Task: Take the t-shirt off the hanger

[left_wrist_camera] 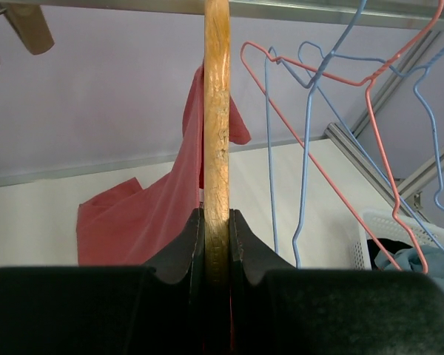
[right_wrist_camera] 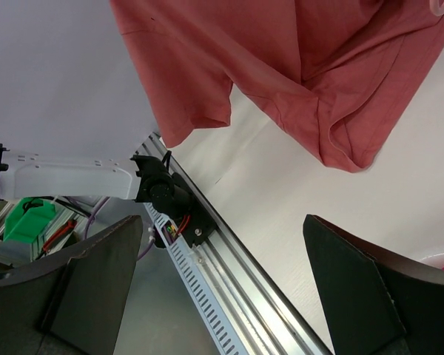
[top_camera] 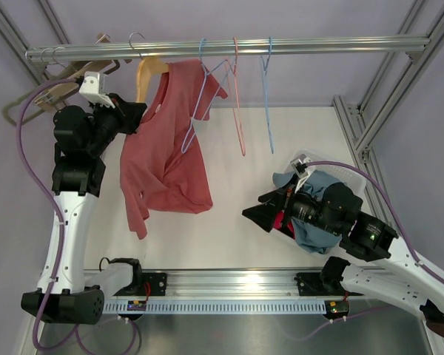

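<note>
A red t-shirt [top_camera: 166, 151] hangs from a wooden hanger [top_camera: 148, 74] on the metal rail [top_camera: 229, 48], draped mostly over the hanger's right side and sagging low. My left gripper [top_camera: 138, 116] is shut on the hanger's left arm; the left wrist view shows the wooden bar [left_wrist_camera: 216, 148] clamped between my fingers [left_wrist_camera: 185, 248], with red cloth [left_wrist_camera: 144, 218] behind. My right gripper [top_camera: 260, 214] is open and empty, low over the table right of the shirt. The right wrist view shows the shirt's hem [right_wrist_camera: 281, 81] above and beyond my open fingers [right_wrist_camera: 355, 288].
Empty wire hangers, blue [top_camera: 207, 96], pink [top_camera: 238, 103] and blue [top_camera: 268, 96], hang on the rail right of the shirt. A white basket with blue clothes [top_camera: 322, 203] sits at the right. More wooden hangers [top_camera: 52, 92] hang far left. The frame post [top_camera: 355, 140] stands right.
</note>
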`<act>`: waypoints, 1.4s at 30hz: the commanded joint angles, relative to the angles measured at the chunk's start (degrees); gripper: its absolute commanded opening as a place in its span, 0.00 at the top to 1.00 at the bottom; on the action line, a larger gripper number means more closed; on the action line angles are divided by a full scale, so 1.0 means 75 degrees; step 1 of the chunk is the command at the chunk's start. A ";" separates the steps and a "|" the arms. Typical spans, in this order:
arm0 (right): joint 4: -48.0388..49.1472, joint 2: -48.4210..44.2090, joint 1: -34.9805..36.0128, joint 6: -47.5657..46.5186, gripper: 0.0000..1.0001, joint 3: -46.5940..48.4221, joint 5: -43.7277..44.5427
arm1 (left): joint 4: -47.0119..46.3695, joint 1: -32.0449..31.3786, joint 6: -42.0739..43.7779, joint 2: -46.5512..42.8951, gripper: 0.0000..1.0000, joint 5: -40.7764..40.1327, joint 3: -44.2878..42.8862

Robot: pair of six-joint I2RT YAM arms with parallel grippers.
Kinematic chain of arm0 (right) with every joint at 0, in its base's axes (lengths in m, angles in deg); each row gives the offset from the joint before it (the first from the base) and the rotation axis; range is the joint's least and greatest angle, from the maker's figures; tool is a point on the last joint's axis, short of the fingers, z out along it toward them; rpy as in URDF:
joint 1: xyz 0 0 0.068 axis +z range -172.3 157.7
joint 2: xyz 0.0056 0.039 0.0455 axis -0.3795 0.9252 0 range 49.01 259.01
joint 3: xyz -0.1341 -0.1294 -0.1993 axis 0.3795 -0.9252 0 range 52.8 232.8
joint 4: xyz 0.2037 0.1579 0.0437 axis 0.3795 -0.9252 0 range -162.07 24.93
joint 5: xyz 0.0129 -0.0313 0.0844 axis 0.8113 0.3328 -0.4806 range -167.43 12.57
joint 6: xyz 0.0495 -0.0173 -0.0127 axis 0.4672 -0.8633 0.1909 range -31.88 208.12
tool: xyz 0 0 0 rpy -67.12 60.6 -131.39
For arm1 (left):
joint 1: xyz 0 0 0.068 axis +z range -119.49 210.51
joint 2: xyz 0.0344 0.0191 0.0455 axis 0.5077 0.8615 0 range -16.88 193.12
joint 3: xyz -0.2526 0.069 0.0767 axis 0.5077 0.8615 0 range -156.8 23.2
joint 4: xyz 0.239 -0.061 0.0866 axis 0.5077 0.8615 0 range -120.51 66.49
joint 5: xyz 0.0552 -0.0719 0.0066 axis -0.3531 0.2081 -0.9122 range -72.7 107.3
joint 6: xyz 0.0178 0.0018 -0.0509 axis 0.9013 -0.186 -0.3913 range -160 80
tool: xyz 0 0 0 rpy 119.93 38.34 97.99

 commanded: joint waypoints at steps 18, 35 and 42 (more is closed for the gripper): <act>0.4029 0.5209 0.4623 -0.2386 0.01 0.2740 0.3819 | 0.0409 0.0065 -0.1748 -0.4289 1.00 -0.2391 0.1140; 0.4182 0.8296 0.5832 -0.3664 0.32 0.5721 0.6586 | 0.1066 0.0100 -0.2897 -0.5088 1.00 -0.2555 0.0144; 0.3158 0.8262 0.6510 -0.3725 1.00 0.5977 0.5475 | 0.1043 0.0111 -0.2734 -0.5018 1.00 -0.2730 -0.0044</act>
